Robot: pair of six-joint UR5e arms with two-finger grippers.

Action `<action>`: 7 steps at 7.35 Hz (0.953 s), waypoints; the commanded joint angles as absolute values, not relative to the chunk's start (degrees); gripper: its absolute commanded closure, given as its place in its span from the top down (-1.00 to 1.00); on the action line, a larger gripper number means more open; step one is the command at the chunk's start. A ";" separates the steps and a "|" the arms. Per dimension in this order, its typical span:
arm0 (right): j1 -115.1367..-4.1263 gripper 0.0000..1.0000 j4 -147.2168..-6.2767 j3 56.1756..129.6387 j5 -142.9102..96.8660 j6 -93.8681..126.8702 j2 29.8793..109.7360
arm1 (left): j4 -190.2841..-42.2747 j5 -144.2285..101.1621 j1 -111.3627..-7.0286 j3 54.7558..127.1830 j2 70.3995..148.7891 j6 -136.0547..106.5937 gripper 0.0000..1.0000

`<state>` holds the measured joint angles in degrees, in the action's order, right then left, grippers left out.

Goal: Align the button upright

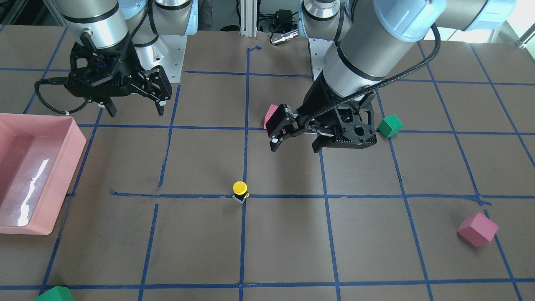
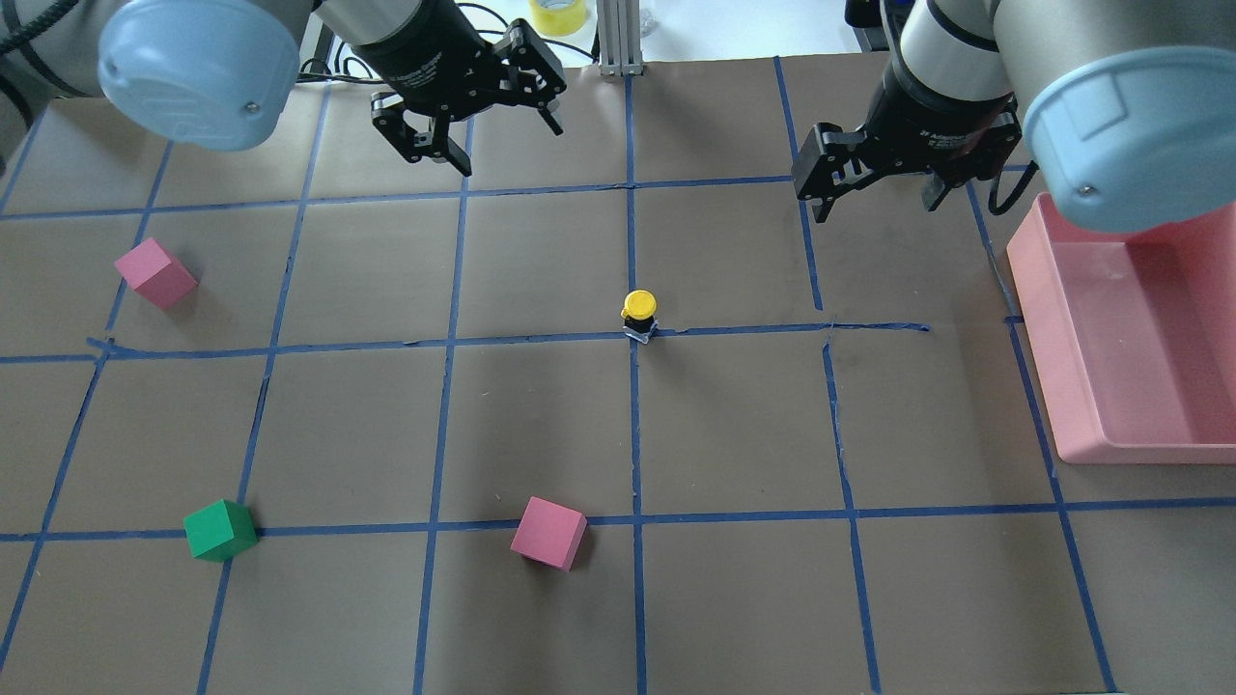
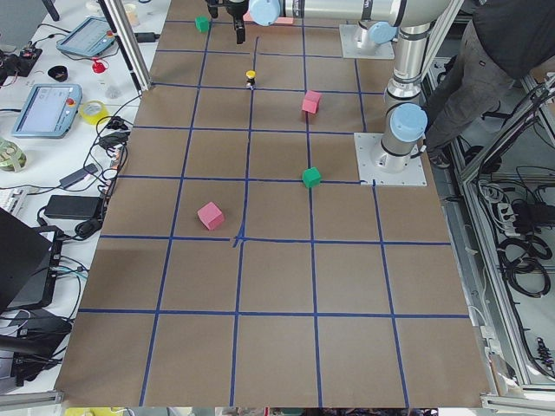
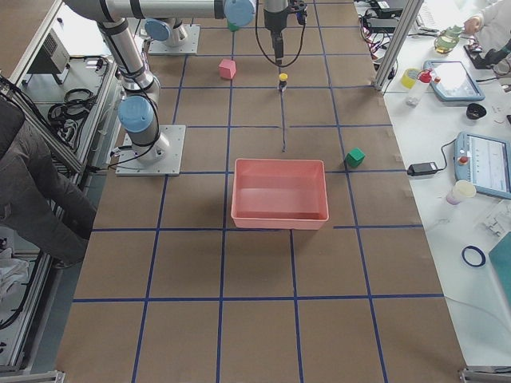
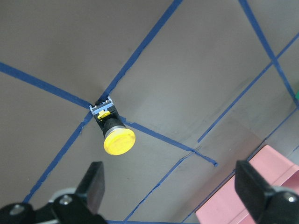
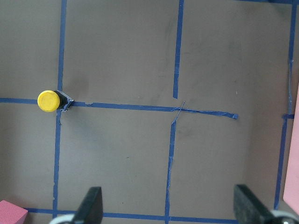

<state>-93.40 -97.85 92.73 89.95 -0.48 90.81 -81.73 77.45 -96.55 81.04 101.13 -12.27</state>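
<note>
The button stands on a blue tape crossing at the table's middle, its yellow cap up and its black and grey body under it. It also shows in the front view, the left wrist view and the right wrist view. My left gripper hangs open and empty above the table, beyond the button on the left; it also shows in the front view. My right gripper is open and empty, high at the far right, and also shows in the front view.
A pink tray sits at the table's right side. Two pink foam cubes and a green cube lie on the left and near parts of the table. Blue tape lines grid the brown table top.
</note>
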 commanded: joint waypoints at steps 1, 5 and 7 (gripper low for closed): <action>-93.25 1.00 -97.82 93.07 89.91 -0.27 90.79 | -91.96 93.97 -96.15 80.95 99.15 1.38 1.00; -93.34 1.00 -97.82 93.16 89.74 0.09 90.79 | -94.39 94.39 -94.13 81.12 97.73 1.40 0.98; -93.16 1.00 -97.82 93.08 89.82 -0.17 90.79 | -92.83 90.04 -92.47 81.12 98.00 1.49 0.91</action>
